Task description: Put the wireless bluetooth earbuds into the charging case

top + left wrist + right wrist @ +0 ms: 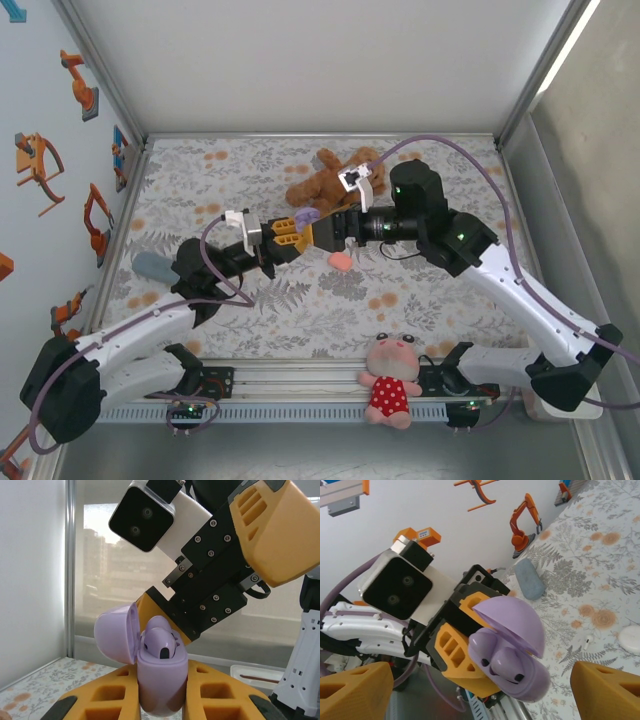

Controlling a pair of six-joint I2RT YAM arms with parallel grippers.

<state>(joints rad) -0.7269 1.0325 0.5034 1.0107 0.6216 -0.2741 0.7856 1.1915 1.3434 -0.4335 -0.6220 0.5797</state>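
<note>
Pale purple charging case (pixel 159 680), lid hinged open, upright, purple earbuds (pixel 159 642) seated inside

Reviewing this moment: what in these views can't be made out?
Top view: the purple case is too small to show its contents.
Left wrist view: the case's front wall hides the lower half of the earbud, so how deep it sits is unclear.
Right wrist view: a white object on the table is cut off by the right edge.
</note>
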